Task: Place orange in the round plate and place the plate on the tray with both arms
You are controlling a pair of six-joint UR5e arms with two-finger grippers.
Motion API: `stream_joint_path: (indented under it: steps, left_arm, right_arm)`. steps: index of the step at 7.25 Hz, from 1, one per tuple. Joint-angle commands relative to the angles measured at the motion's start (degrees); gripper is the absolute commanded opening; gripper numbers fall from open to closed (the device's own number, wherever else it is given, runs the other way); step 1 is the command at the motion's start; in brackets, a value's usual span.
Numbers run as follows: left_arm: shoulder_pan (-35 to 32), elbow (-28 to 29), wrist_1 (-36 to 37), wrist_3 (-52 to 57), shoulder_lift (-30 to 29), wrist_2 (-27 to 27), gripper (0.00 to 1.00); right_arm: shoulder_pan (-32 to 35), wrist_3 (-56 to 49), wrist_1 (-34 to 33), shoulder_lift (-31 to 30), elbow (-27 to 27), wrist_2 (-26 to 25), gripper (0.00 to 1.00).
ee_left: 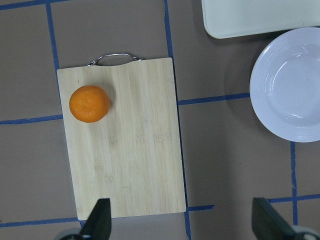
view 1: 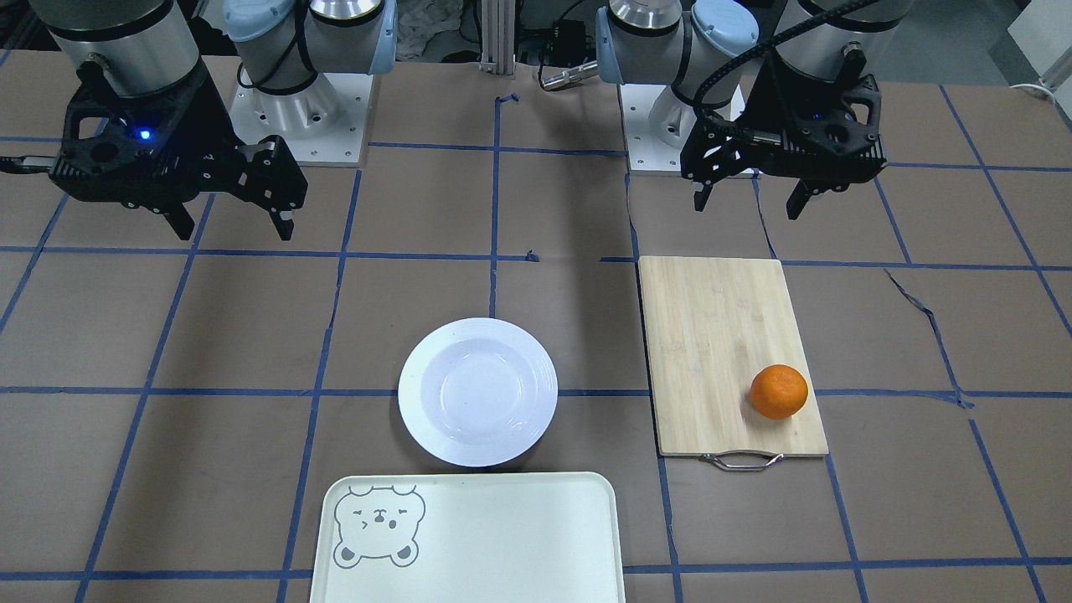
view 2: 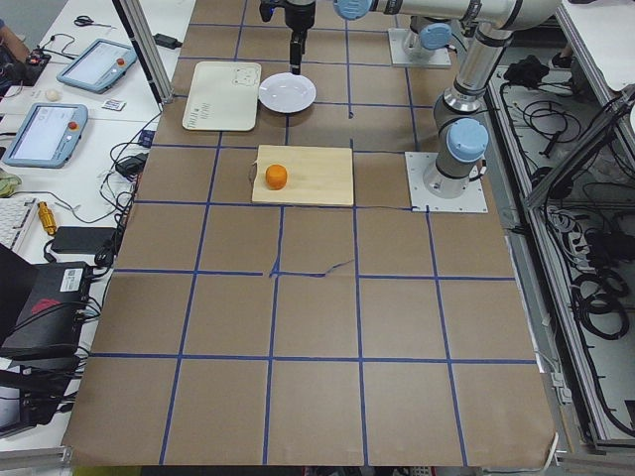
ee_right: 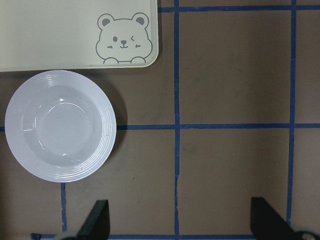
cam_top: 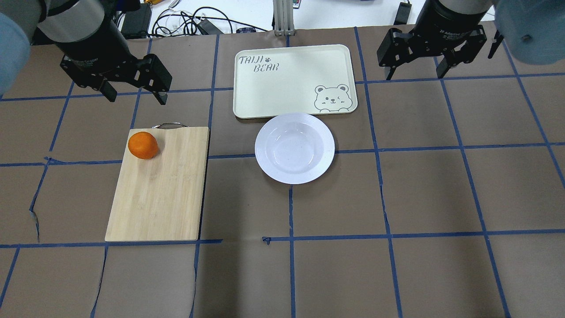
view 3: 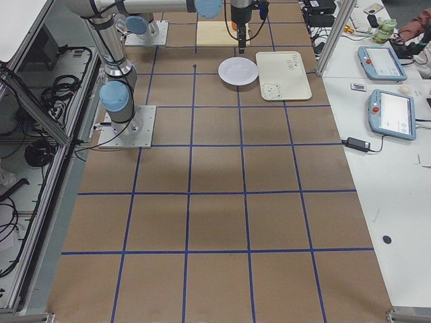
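Note:
The orange (cam_top: 142,145) lies on a far corner of a bamboo cutting board (cam_top: 161,190), on my left side, also visible as the orange (view 1: 778,391) (ee_left: 89,103). At mid-table the round plate (cam_top: 294,148) (ee_right: 60,125) sits empty, its far rim nearly touching the tray (cam_top: 293,81) (view 1: 469,536), which holds nothing. My left gripper (cam_top: 136,98) (view 1: 747,201) hovers open and empty above the table near the board. Over on the other side, the right gripper (cam_top: 415,76) (view 1: 234,233) hangs open and empty, to the right of the tray.
The cutting board has a metal handle (cam_top: 170,125) at its far end. Brown table covering with a blue tape grid spreads all around. Tablets (view 2: 45,134) and cables lie on a side bench beyond the table's far edge.

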Motion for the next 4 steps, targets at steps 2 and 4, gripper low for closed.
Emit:
stream_joint_path:
  steps: [2, 4]
  left_arm:
    - [0.09, 0.0, 0.01, 0.09, 0.0, 0.0, 1.0]
    - [0.18, 0.0, 0.01, 0.17, 0.09, 0.0, 1.0]
  right_arm:
    - [-0.09, 0.0, -0.06, 0.06, 0.04, -0.01, 1.0]
    - [-0.35, 0.09, -0.41, 0.06, -0.05, -0.01, 1.0]
